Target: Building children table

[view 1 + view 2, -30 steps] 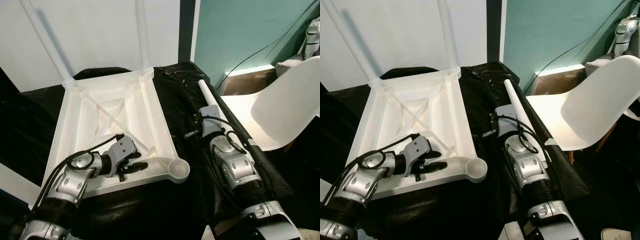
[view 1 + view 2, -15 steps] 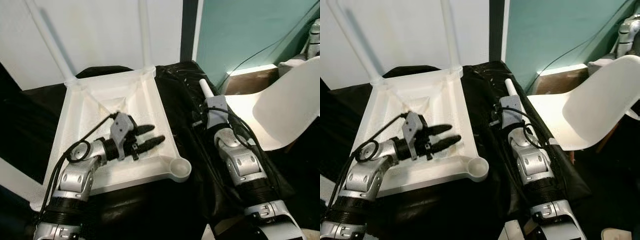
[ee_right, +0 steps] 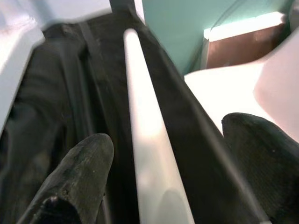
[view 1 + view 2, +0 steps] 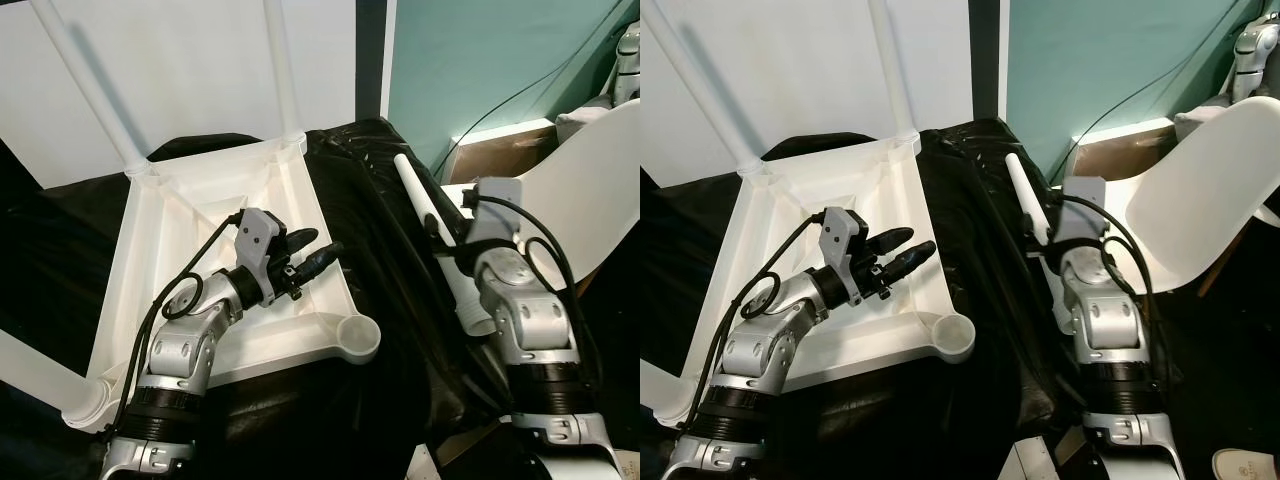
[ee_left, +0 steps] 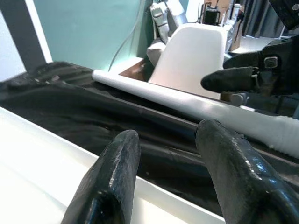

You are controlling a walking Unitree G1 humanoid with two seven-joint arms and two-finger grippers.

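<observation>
The white children's table top [image 4: 160, 260] lies upside down on black cloth. White legs stand in its two far corners, and a third leg [image 4: 35, 375] sticks out at the near left. The near right socket [image 4: 358, 338] holds nothing. My left gripper [image 4: 318, 247] hovers open over the top's right rim, pointing toward the loose leg. That loose white leg [image 4: 430, 215] lies on the cloth to the right. My right gripper [image 3: 163, 133] is open, with one finger [image 3: 79, 177] on each side of the leg [image 3: 145, 121], which runs between them.
A white chair [image 4: 585, 190] stands close on the right, beside my right arm. Behind it are a brown box [image 4: 500, 150], a cable on the teal wall and another robot [image 4: 628, 60]. A white wall backs the table top.
My left gripper has risen from the top's near rim and swung toward its right rim, fingers spread. My right wrist has lifted and pulled back to the right along the loose leg.
</observation>
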